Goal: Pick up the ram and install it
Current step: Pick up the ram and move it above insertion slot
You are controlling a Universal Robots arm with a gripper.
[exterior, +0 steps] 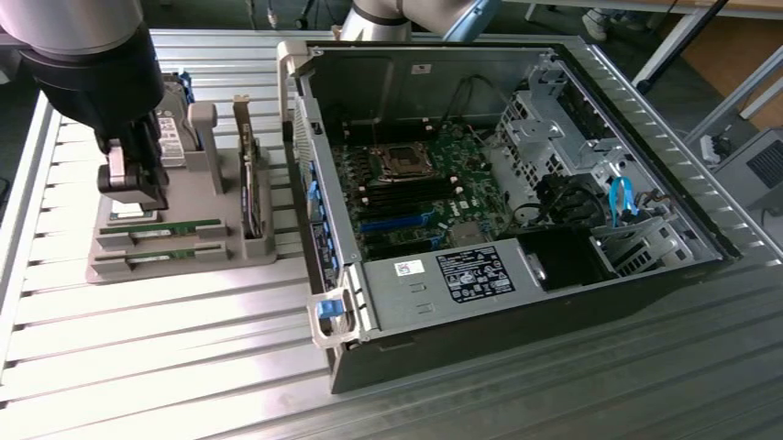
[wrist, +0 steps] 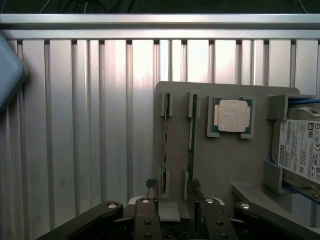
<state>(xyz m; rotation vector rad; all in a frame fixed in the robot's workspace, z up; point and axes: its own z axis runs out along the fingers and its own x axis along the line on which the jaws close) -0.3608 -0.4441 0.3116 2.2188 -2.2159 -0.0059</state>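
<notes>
Fingers point(wrist: 147, 222) partly open, empty; arm point(exterior: 86, 46) upright, pointing down over ram point(wrist: 191, 145) in grey holder point(wrist: 225, 165).

Open computer case point(exterior: 404, 73) stands beside grey holder point(wrist: 225, 165) carrying processor point(wrist: 232, 116) and hard drive point(wrist: 302, 150).

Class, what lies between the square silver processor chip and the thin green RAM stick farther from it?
The other thin green RAM stick, standing on edge in slots of the grey holder; the wrist view shows it.
</notes>
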